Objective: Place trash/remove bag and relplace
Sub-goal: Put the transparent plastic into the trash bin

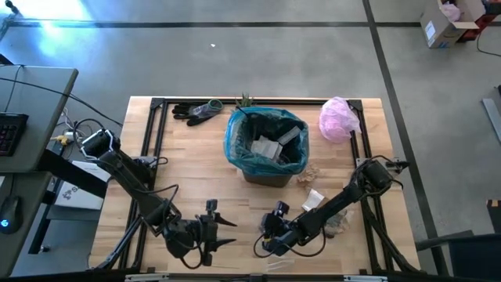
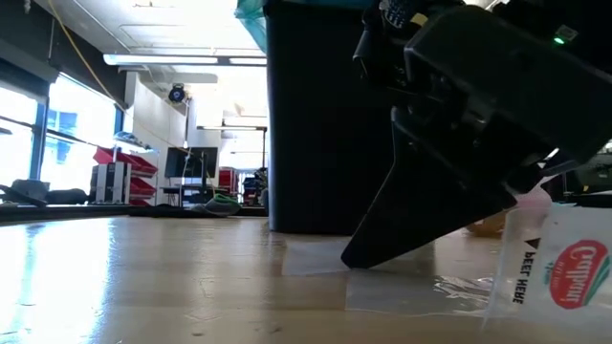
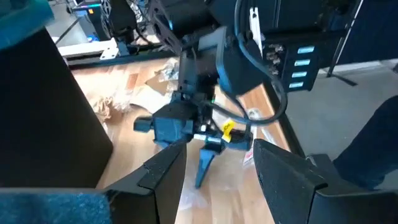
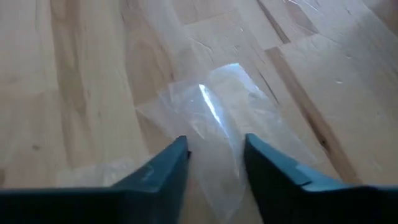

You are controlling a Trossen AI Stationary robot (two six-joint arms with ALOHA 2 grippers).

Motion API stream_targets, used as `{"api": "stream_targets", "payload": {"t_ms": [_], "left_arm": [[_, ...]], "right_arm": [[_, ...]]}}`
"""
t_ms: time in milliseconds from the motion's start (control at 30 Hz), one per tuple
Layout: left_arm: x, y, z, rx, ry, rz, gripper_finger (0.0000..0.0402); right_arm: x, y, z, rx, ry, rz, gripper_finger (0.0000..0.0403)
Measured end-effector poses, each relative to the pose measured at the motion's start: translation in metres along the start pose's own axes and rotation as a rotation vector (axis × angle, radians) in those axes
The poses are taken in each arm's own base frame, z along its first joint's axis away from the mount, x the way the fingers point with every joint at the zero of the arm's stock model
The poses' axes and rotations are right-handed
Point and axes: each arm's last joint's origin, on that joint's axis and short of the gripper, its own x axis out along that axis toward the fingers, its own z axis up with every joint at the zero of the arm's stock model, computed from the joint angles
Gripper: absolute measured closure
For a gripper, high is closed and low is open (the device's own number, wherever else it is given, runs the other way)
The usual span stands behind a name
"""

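Note:
A dark bin (image 1: 266, 160) lined with the teal bag (image 1: 237, 139) stands at the table's middle, with scraps inside. My right gripper (image 4: 214, 152) is open near the front edge (image 1: 270, 239), pointing down, its fingers on either side of a clear plastic wrapper (image 4: 217, 112) that lies flat on the table (image 2: 421, 287). My left gripper (image 1: 223, 231) is open and empty just left of it, level, pointing at the right gripper (image 3: 199, 134). White paper (image 1: 313, 200), a brownish lump (image 1: 309, 172) and more clear wrappers (image 1: 340, 223) lie to the right of the bin. My right gripper comes at the clear wrapper from above, slanting down. One fingertip (image 2: 352, 258) reaches the table at the wrapper's edge (image 2: 316, 260). Whether the fingers touch the wrapper I cannot tell. The wrapper lies flat on the wood.
A pale pink bag (image 1: 338, 117) lies at the far right, with dark gloves (image 1: 196, 111) and a small green plant (image 1: 245, 100) along the far edge. A printed wrapper (image 2: 564, 272) lies close to the right gripper. The black frame (image 1: 149, 141) borders the table.

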Motion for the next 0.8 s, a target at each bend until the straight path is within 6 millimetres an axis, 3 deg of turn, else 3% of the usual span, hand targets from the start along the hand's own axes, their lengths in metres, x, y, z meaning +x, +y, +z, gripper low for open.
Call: {"api": "stream_targets", "payload": {"t_ms": [167, 233, 533, 800], "left_arm": [[0.002, 0.0, -0.006, -0.031, -0.029, -0.006, 0.0229], [0.003, 0.0, -0.008, -0.033, -0.031, -0.007, 0.0229], [0.003, 0.001, -0.01, -0.05, -0.03, 0.015, 0.0229], [0.002, 0.0, -0.011, -0.05, -0.026, 0.021, 0.0229]], "right_arm": [[0.0, 0.001, 0.0, -0.008, 0.01, 0.018, 0.0368], [0.001, 0.001, 0.0, -0.015, 0.01, 0.026, 0.0392], [-0.011, 0.003, 0.007, -0.014, -0.018, 0.052, 0.0402], [-0.061, 0.007, 0.029, -0.029, -0.132, 0.09, 0.0403]]}}
